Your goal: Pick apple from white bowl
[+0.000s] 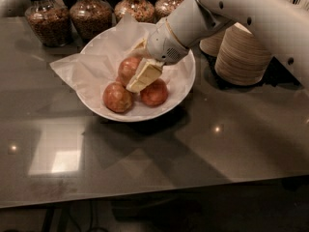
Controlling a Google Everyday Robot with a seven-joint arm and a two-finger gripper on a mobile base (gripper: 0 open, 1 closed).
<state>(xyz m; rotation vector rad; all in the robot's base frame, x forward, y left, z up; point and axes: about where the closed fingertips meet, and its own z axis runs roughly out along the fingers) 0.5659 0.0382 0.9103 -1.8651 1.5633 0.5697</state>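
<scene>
The white bowl (186, 83) lined with crumpled white paper stands on the dark table and holds three apples. The apple (126, 67), red-orange with a paler blush, lies at the back of the cluster and is partly hidden by my gripper. My gripper (140, 75) reaches down into the bowl from the upper right and sits right against this apple, on its right side. Two redder apples lie in front, one at the front left (118, 97) and one at the front right (154, 93).
Several glass jars of dry goods (91, 14) stand in a row behind the bowl. A stack of beige paper bowls (241, 57) stands to the right, under my white arm (251, 13). The table's front edge (154, 195) runs below.
</scene>
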